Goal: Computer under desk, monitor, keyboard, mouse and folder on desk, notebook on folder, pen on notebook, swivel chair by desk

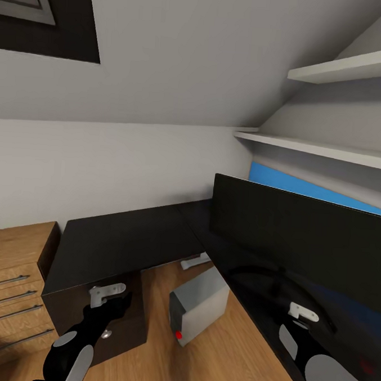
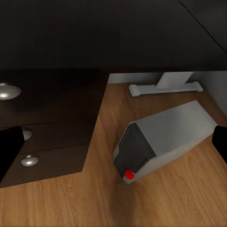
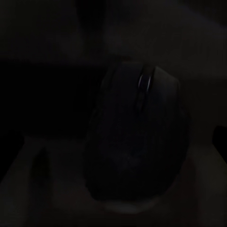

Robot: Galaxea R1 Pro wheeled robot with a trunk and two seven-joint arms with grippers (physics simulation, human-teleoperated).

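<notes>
The computer (image 1: 197, 310) is a grey tower with a dark front and a red button. It lies on the wooden floor under the black desk (image 1: 119, 242), and the left wrist view shows the computer (image 2: 161, 139) close up. My left gripper (image 1: 108, 294) hangs open in front of the desk's drawers, with nothing between its fingers (image 2: 9, 151). On the desk's right wing stands the wide black monitor (image 1: 300, 236). My right gripper (image 1: 301, 314) hovers low over the desk in front of it. In the dim right wrist view, the dark mouse (image 3: 135, 142) lies just ahead between the spread fingers.
A light wooden drawer cabinet (image 1: 10, 281) stands left of the desk. The desk's white foot (image 2: 165, 87) rests on the floor behind the computer. Black drawers with silver knobs (image 2: 9, 91) are beside my left gripper. White shelves (image 1: 328, 148) and a bright blue band (image 1: 303, 186) are behind the monitor.
</notes>
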